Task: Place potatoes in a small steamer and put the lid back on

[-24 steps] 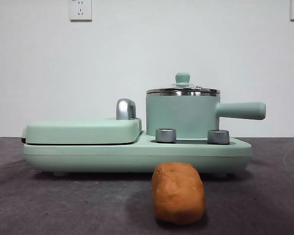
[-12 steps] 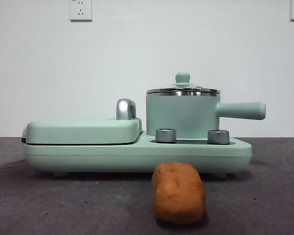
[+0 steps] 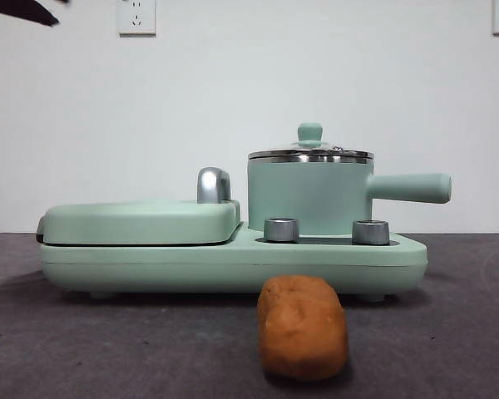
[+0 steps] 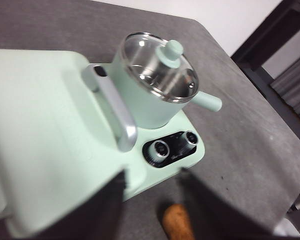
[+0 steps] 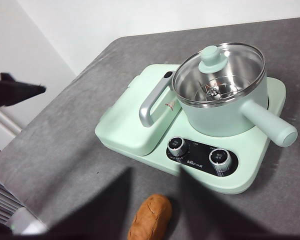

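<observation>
The orange-brown potato [image 3: 303, 327] lies on the dark table in front of the cooker; it also shows in the left wrist view [image 4: 177, 223] and the right wrist view [image 5: 151, 217]. The mint green steamer pot [image 3: 308, 199] stands on the cooker's right side. The glass lid [image 3: 310, 153] sits on it, and the pot looks empty through the glass [image 5: 217, 75]. My left gripper [image 4: 152, 175] is open and empty, high above the cooker's left side; it shows as a black tip [image 3: 21, 10]. My right gripper [image 5: 156, 172] is open and empty, high above the potato.
The flat green griddle [image 3: 141, 223] with its chrome handle [image 3: 213, 184] fills the cooker's left half. Two steel dials [image 3: 282, 229] sit below the pot. The pot's long handle [image 3: 409, 188] points right. The table's corner and edges show in the wrist views.
A black gripper tip has come into the front view's top left corner and grown larger. The potato, pot and lid have not moved.
</observation>
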Robot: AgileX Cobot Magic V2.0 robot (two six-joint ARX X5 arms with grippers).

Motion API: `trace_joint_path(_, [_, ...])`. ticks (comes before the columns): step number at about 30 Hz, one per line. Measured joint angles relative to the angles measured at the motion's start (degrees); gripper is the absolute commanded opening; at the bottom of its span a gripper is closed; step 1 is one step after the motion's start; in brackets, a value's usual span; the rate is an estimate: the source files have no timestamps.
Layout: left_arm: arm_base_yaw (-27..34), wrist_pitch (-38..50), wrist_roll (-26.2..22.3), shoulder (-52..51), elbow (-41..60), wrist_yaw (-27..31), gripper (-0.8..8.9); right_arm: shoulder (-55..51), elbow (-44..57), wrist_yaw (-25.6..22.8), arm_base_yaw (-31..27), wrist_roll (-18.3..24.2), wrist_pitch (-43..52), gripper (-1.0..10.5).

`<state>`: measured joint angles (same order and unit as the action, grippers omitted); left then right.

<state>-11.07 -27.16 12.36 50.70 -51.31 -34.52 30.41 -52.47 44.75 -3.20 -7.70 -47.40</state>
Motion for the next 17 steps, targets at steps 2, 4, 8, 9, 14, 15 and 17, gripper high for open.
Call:
trace_joint_path(2, [-1.14, 0.46, -0.39, 2.69, -1.68, -0.09, 4.51, 0.0, 0.0, 0.0, 0.0, 0.0, 0.0, 3.7])
trace_joint_path(4, [-2.19, 1.14, -0.72, 5.35, -3.28, -0.13, 4.99, 0.0, 0.0, -0.02, 0.0, 0.0, 0.0, 4.1])
trace_joint_path(8, [-5.05, 1.99, -1.73, 11.5, -6.99, -0.13, 5.11, 0.0, 0.0, 0.0, 0.0, 0.0, -0.02, 4.7])
trace_joint_path(9, [-5.77, 2.1, -1.92, 13.11, -8.11, -0.13, 5.11, 0.0, 0.0, -0.02, 0.0, 0.0, 0.0, 4.7])
trace_joint_path(14, [-9.33, 1.84, -3.15, 22.67, -16.09, -0.11, 5.1, 0.0, 0.0, -0.02, 0.0, 0.0, 0.0, 4.8])
trace_joint_path(15, [-10.12, 1.88, -3.52, 24.81, -18.18, -0.04, 5.1, 0.0, 0.0, -0.24, 0.0, 0.02, 0.0, 4.8])
trace_joint_path(17, [-11.72, 1.86, -4.2, 28.96, -22.45, 0.13, 5.1, 0.0, 0.0, -1.4, 0.0, 0.02, -0.02, 4.8])
